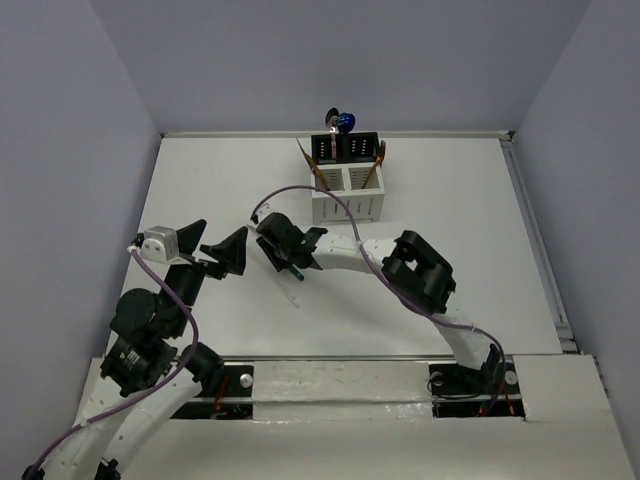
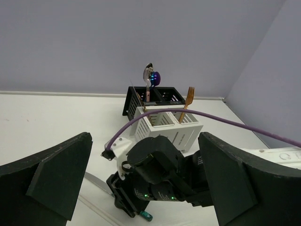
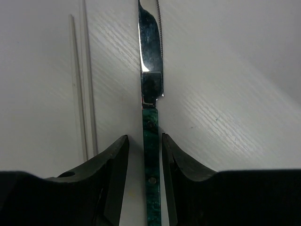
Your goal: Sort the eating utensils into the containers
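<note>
Right gripper (image 3: 145,140) straddled the teal-handled knife (image 3: 151,61), fingers (image 3: 115,162) narrowly parted and just clear of it, its long axis running straight toward the frame's top centre.

Mottled teal handle and silver blade on the knife (image 3: 151,108); white-and-black caddy (image 1: 345,205).
</note>
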You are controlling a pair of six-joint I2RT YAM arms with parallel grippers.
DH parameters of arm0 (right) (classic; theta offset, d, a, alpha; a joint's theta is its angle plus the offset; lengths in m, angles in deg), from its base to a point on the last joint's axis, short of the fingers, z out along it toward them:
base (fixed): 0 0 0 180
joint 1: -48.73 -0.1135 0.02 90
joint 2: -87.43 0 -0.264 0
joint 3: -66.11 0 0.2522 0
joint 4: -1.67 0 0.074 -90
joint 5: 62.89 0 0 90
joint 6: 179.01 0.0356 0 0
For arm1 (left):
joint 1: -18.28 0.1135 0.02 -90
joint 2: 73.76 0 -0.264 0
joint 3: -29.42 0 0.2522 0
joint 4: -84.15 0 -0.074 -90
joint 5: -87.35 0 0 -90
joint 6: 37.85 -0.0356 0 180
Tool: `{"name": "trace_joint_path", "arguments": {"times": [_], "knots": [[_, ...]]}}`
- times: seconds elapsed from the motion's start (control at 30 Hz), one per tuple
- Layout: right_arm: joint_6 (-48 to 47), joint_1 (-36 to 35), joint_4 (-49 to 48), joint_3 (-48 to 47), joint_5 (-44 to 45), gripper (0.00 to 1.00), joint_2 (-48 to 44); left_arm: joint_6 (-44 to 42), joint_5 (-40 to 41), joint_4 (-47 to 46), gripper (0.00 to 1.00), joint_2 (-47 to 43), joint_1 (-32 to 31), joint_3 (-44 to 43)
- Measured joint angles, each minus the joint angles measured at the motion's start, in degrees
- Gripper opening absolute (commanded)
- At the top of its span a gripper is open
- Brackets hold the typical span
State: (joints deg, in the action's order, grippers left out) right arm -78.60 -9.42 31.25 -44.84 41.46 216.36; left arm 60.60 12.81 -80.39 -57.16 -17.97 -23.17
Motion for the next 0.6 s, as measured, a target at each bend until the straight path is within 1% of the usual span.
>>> {"name": "trace_joint_path", "arguments": {"times": [0.1,0.27,0.3,0.33,0.4,0.6], "knots": [[-0.35,0.0,0.9,-2.4,-0.28,0.39,1.42,0.0,0.0,0.0,0.99,0.0,0.0,0.0],[0.15,0.52,1.95,-4.9,-1.42,0.26,2.8,0.0,0.02,0.0,0.99,0.0,0.0,0.0],[0.15,0.7,2.08,-5.01,-1.55,0.22,2.84,0.0,0.02,0.0,0.99,0.0,0.0,0.0],[0.33,0.72,2.23,-5.09,-1.62,0.12,2.86,0.0,0.02,0.0,0.99,0.0,0.0,0.0],[0.44,0.96,2.82,-5.55,-1.81,0.01,3.04,0.0,0.0,0.0,0.99,0.0,0.0,0.0],[0.33,1.51,3.43,-6.25,-1.88,0.0,3.19,0.0,0.02,0.0,0.99,-0.02,0.0,0.0]]}}
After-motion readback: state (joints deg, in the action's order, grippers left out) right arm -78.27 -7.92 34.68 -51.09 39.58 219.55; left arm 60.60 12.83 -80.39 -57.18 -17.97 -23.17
